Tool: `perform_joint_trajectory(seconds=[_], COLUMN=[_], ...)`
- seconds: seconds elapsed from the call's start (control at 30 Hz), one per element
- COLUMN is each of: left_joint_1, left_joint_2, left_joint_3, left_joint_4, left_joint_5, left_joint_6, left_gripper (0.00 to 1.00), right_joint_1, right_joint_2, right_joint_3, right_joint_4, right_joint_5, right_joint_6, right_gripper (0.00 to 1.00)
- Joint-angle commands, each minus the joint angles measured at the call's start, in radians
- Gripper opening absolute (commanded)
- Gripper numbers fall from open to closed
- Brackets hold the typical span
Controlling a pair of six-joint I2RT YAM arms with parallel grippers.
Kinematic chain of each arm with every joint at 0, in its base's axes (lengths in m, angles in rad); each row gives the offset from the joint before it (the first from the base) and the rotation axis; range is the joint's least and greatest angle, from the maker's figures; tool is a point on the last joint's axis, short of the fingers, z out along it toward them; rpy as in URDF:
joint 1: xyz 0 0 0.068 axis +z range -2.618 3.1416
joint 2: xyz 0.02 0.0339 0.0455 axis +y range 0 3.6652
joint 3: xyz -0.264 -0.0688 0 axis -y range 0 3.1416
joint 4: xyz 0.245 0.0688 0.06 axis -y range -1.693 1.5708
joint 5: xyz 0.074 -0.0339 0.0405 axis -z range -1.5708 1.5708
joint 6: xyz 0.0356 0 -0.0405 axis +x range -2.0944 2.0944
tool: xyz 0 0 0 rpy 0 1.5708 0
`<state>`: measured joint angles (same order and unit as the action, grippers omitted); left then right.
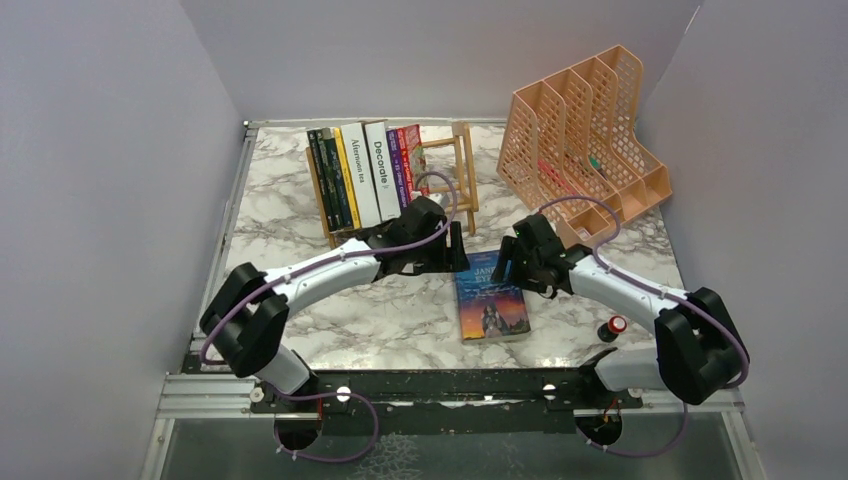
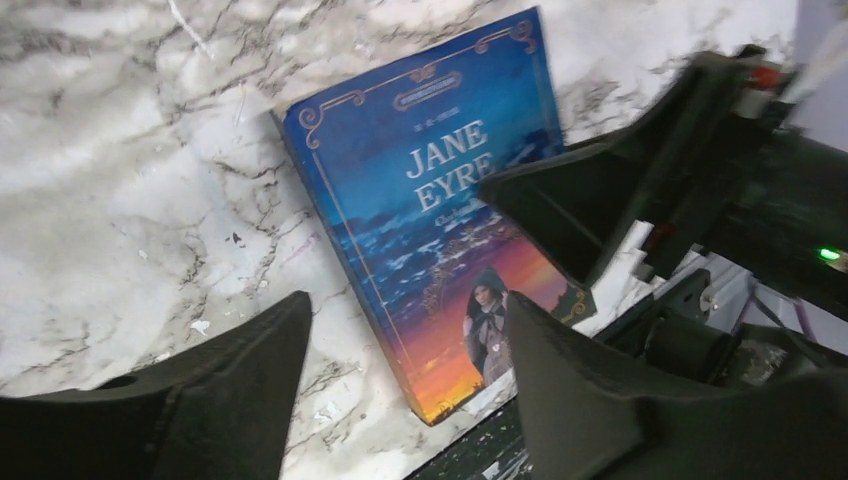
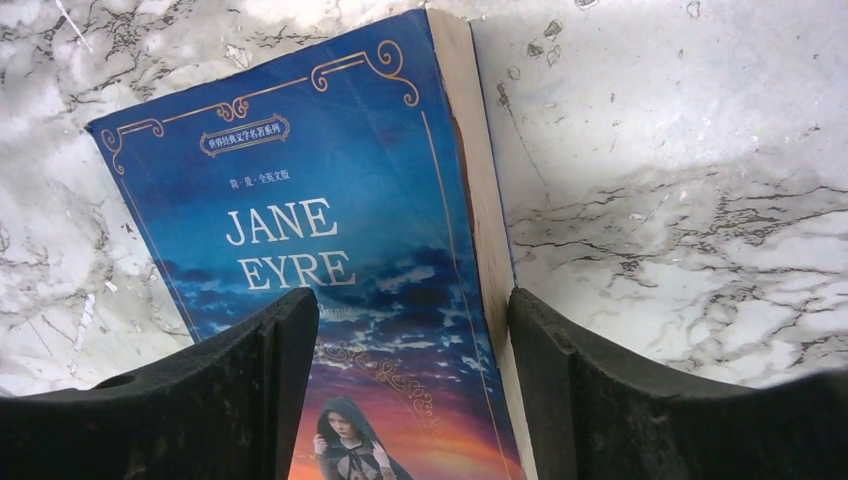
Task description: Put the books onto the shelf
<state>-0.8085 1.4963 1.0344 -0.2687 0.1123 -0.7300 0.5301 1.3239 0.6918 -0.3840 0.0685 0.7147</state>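
Right hand (image 3: 408, 320) over book (image 3: 300, 180) — "JANE EYRE".

— What colour is the book (image 3: 350, 250)?
— Deep blue with gold scrollwork and white lettering, fading to an orange sunset. My fingers (image 3: 230, 400) are matt black.
— And the table (image 1: 400, 320)?
— White marble, grey-veined. The mesh organiser (image 1: 585, 120) is peach.
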Motion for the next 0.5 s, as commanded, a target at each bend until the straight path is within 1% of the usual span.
perform_joint_trajectory(seconds=[0.0,0.07,0.23,0.37,0.47], left_joint_1=[-0.025,-0.032,-0.047,-0.055,-0.054], left_joint_2=[0.073,0.109,0.187,0.235,0.247], left_joint_3=[-0.029,-0.032,-0.031,-0.025,-0.025], left_joint_4=[0.061,0.069,0.098,0.085,0.073], left_joint_5=[-0.012,-0.005,0.015,-0.027,-0.051], left_joint_6=[-0.022,-0.015,0.003,0.039,0.055], left_gripper=[0.63,0.57,0.53,0.45,0.42], right_joint_1=[-0.001,0.0,0.001,0.0,0.0], right_joint_2=[0.005,-0.021,-0.097,-0.1,-0.098], right_joint_3=[-0.006,-0.016,-0.037,-0.022,-0.023], right_joint_4=[0.043,0.072,0.13,0.124,0.148], right_joint_5=[-0.039,-0.051,-0.062,-0.132,-0.181], right_joint_6=[0.006,0.003,-0.008,-0.012,-0.002], right_gripper=[0.72,0.68,0.58,0.55,0.54])
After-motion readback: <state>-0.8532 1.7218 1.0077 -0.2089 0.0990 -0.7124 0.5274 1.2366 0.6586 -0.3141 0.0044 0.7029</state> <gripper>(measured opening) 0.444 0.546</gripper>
